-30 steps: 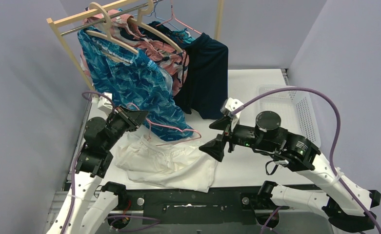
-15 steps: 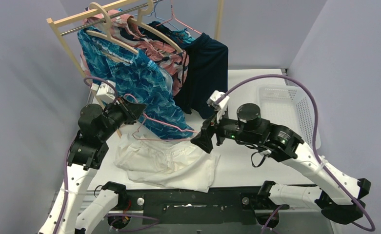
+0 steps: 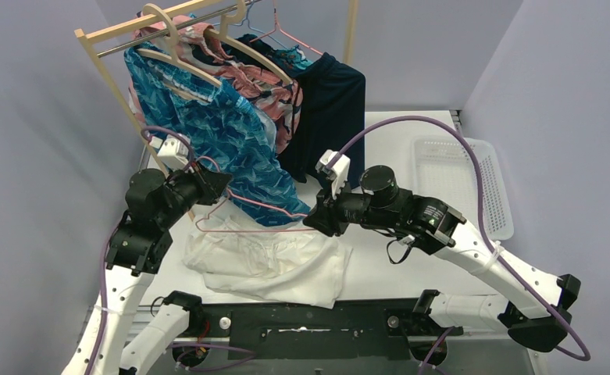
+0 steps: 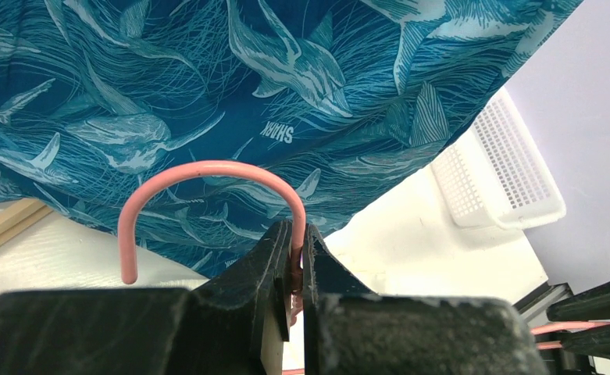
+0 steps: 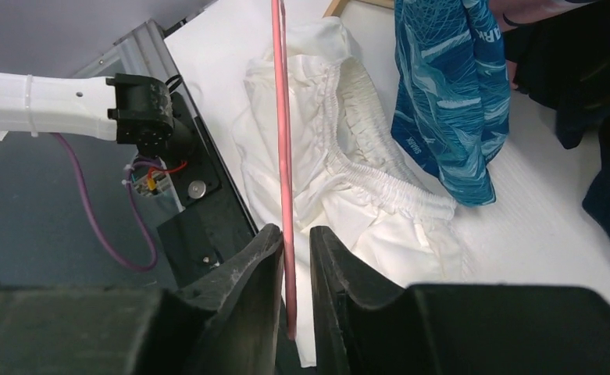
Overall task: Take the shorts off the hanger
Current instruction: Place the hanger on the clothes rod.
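The white surface (image 3: 411, 148) carries a wooden rack (image 3: 102, 58) at its far left, hung with patterned and dark shorts. The frontmost pair, the blue shark-print shorts (image 3: 215, 133), drapes almost to the surface. A white basket (image 3: 473, 180) sits at the right.

The white shorts (image 3: 270, 262) lie crumpled at the near edge, just under the pink hanger (image 3: 247, 230). Whether any fold is caught on the wire cannot be told.

The hanger is held at 2 places. The left claw (image 3: 222, 181) is clamped on the stem just below the hook, and the right claw (image 3: 311, 221) has its jaws drawn in on the far end of the bar.

The shorts look light and limp, with a gathered elastic waist. They should slide off thin smooth wire easily but sag and bunch, so the thick waistband looks the surest place to pinch. The wire itself is stiff and slim, and likely to twist in a loose hold.

The word "SHARK" is printed on the blue fabric.
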